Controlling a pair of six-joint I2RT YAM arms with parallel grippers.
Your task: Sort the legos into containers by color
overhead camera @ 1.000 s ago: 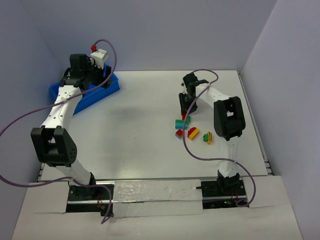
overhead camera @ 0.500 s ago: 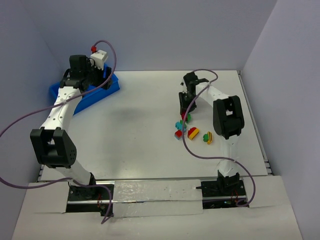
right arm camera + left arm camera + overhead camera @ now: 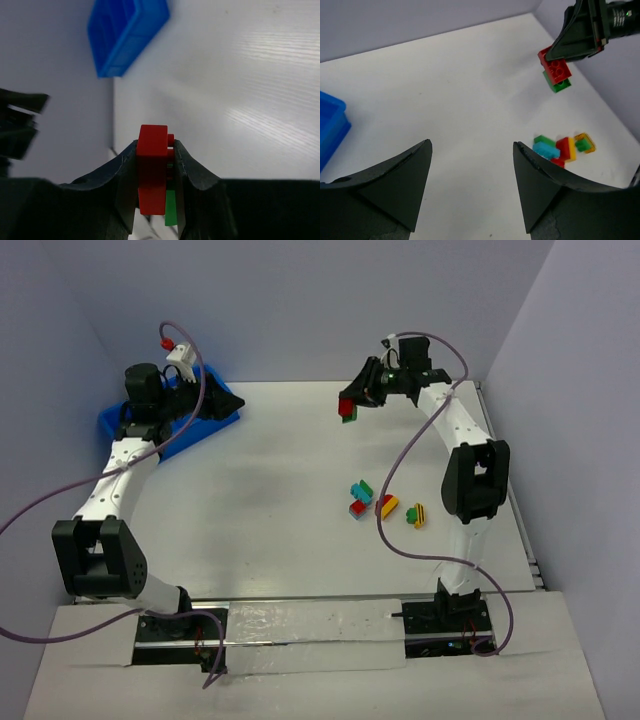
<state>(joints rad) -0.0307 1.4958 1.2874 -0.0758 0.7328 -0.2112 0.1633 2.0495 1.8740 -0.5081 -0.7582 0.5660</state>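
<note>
Legos [image 3: 385,505]: red-green pair [image 3: 347,408] now lifted clear of counter [image 3: 270,500] pile, clamped tight in right pincer [image 3: 358,400], upper centre. Blue bin [image 3: 222,412] waits upper left; left pincer [image 3: 472,146] agape, empty.

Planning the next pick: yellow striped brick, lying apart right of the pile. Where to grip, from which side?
Come straight down and pinch the yellow striped brick across its narrow width. It lies flat and low on the table, so a side approach likely scrapes. A gap separates it from the red-and-yellow brick and bare table lies beyond, so there is room either side.
</note>
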